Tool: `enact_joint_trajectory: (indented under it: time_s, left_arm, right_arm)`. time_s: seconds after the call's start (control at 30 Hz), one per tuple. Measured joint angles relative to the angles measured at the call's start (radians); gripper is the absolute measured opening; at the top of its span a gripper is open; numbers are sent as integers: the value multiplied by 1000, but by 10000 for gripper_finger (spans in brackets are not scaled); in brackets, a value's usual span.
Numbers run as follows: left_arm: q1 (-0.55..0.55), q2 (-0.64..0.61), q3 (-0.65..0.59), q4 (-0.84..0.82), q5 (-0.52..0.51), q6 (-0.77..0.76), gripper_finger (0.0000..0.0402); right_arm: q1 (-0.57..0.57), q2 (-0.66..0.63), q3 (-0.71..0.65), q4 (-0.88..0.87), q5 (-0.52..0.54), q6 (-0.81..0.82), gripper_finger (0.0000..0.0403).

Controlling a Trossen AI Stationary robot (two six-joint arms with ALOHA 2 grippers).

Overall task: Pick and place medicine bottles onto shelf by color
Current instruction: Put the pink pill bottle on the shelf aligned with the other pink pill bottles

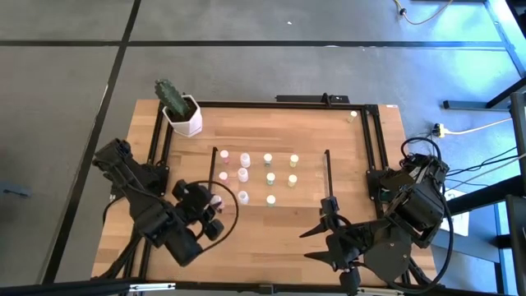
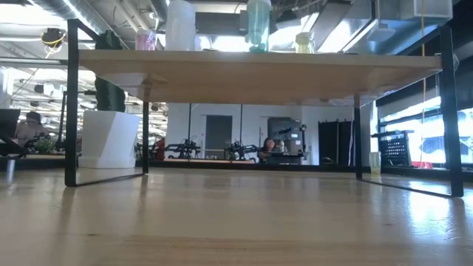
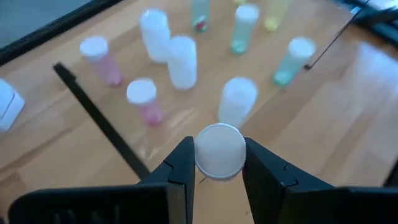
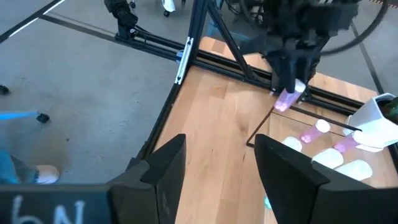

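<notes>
The shelf (image 1: 312, 177) is a light-wood board on black end frames (image 2: 71, 103) in the table's middle. Pink, white, pale green and yellow medicine bottles (image 1: 268, 159) stand on it in rows, pink at the left (image 3: 99, 59), yellow at the right (image 1: 293, 179). My left gripper (image 1: 215, 201) hovers at the shelf's near left corner, shut on a pink bottle with a white cap (image 3: 219, 151). My right gripper (image 1: 325, 222) stands open off the shelf's near right corner, with nothing between its fingers (image 4: 158, 165). My left gripper pinches the pink bottle at its white cap end (image 3: 219, 163) between its two fingers (image 3: 184, 167). The fingers slant down from the table's near left. The pink body (image 4: 283, 101) sticks out below them, tilted and lifted clear of shelf and table.
A white hexagonal pot with a cactus (image 1: 182, 115) stands at the table's far left, beside the shelf (image 2: 109, 137). A black metal frame (image 1: 156, 156) runs around the tabletop. Bare wood lies between the shelf and the near edge (image 2: 236, 222).
</notes>
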Motion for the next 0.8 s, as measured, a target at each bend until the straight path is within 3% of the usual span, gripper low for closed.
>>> enact_joint_trajectory:
  time_s: [0.23, 0.8]
  left_arm:
    - [53, 8, -72, 15, 74, 1, 86]
    - [131, 7, -77, 103, 97, 150, 86]
  right_arm:
    - [-6, 0, 0, 0, 52, -2, 192]
    - [-11, 0, 0, 0, 61, -4, 192]
